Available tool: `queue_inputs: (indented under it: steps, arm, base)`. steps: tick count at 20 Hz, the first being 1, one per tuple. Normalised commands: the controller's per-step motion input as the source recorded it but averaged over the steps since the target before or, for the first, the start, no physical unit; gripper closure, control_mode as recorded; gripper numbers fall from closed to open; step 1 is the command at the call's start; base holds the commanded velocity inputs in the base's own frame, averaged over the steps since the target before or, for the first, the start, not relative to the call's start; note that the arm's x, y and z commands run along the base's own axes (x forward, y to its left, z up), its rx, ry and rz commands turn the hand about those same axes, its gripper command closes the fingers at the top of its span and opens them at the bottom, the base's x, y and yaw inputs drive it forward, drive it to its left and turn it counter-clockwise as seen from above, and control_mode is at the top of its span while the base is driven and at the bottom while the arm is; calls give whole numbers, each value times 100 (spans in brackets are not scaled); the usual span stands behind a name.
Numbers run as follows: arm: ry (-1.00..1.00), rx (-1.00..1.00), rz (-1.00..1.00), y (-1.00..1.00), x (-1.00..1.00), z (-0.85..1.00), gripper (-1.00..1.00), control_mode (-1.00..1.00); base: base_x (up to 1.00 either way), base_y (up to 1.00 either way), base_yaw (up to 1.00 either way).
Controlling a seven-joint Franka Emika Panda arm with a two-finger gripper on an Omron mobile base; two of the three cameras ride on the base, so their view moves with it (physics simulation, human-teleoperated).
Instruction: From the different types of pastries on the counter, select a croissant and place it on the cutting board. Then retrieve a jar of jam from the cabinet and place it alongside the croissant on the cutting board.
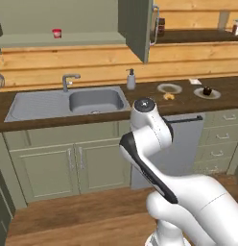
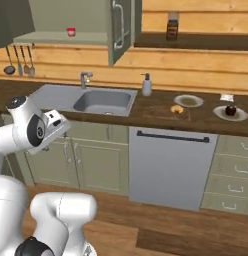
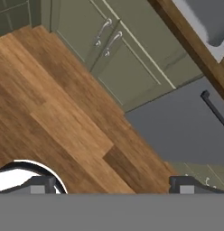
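The small golden croissant lies on the dark cutting board, on the counter right of the sink. The dark-brown cupcake sits on a pale plate further right. The jar of jam, with its red top, stands on the open cabinet's shelf above the sink. My gripper is open and holds nothing. It hangs low in front of the cabinets and looks down at the wooden floor, far from the counter.
An open cabinet door juts out above the counter. A second pale plate lies behind the croissant, with a soap bottle beside the sink. A tall dark jar stands on the upper right shelf. The dishwasher is below.
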Motion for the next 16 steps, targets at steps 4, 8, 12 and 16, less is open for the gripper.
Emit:
queue_inputs:
  steps: [4,8,12,16]
  arm:
    - [0,0,0,0,0,0,-100,100]
    - [0,0,0,0,0,0,-100,100]
    - [0,0,0,0,0,0,-100,100]
    - [0,0,0,0,0,0,-100,100]
  base:
    - [88,75,0]
    - [100,39,0]
    - [100,32,0]
    - [100,36,0]
